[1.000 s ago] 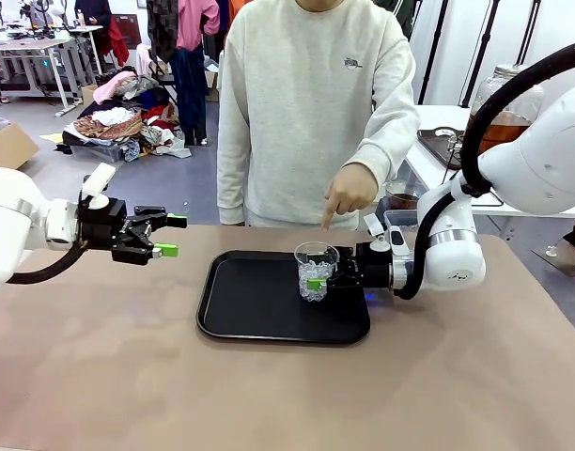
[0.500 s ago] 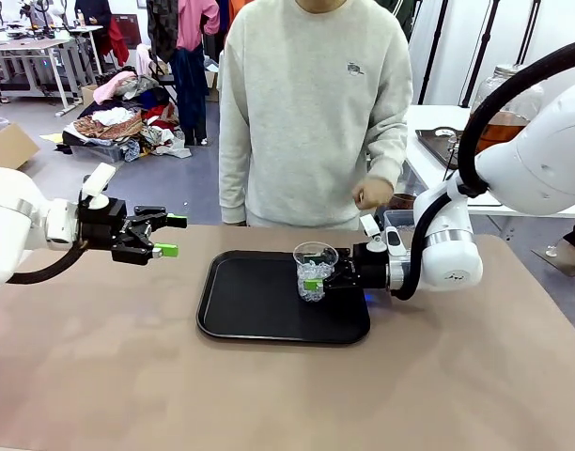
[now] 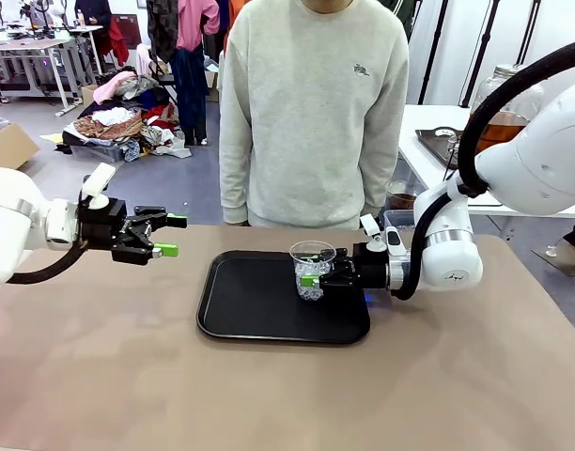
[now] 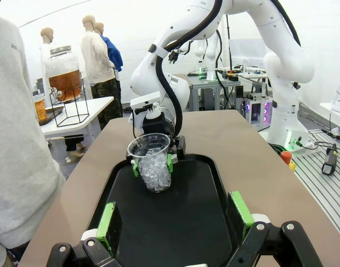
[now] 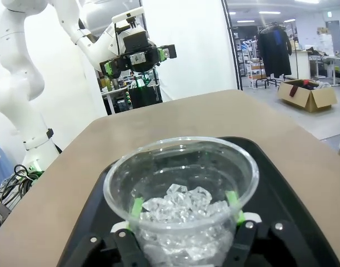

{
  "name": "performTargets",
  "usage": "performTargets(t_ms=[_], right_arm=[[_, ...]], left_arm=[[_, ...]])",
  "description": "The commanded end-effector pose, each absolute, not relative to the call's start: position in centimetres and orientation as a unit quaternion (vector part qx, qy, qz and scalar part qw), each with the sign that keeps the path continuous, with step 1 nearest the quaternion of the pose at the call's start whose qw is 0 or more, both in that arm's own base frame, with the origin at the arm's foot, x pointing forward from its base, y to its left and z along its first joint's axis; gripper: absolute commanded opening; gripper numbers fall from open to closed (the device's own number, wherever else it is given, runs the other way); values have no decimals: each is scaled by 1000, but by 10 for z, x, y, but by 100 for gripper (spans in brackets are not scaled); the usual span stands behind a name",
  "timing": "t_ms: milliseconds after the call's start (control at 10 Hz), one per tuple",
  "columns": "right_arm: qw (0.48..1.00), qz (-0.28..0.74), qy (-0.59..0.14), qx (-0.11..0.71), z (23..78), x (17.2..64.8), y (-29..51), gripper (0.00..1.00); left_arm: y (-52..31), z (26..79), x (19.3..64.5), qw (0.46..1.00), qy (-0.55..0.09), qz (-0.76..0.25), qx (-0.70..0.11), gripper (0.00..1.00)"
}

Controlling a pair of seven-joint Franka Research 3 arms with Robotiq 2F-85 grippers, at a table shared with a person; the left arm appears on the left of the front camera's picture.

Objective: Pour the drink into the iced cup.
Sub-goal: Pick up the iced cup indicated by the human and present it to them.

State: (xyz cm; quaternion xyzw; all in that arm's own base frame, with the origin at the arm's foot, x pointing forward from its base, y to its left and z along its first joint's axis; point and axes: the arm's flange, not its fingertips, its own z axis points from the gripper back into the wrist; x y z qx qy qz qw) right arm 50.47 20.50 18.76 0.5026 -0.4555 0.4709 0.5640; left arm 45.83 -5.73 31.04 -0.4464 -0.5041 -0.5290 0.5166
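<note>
- The right gripper (image 3: 311,280): jaws pinch the iced cup (image 3: 314,256) on the right part of the black tray (image 3: 250,310)
- The left gripper (image 3: 172,236): jaws spread, left of the tray
- The drink (image 3: 499,132) is in a jar (image 3: 518,99) far behind the tray

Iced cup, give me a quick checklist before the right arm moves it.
1. Right gripper shut on the iced cup, pads on both sides: ok.
2. Cup upright, ice inside: ok.
3. Black tray bare around the cup: ok.
4. Left gripper open, off to the side of the tray: ok.
5. Drink in the jar on the side table, within reach: cannot tell.
</note>
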Motion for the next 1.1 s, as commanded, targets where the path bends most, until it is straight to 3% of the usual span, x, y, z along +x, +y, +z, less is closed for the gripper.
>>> performTargets(t_ms=[0,1000], right_arm=[[567,456,-462,507,194,498,207,71],[538,474,-486,500,299,520,168,71]], left_arm=[[-58,311,458,515,-505,-531,-446,100],[-58,311,458,515,-505,-531,-446,100]])
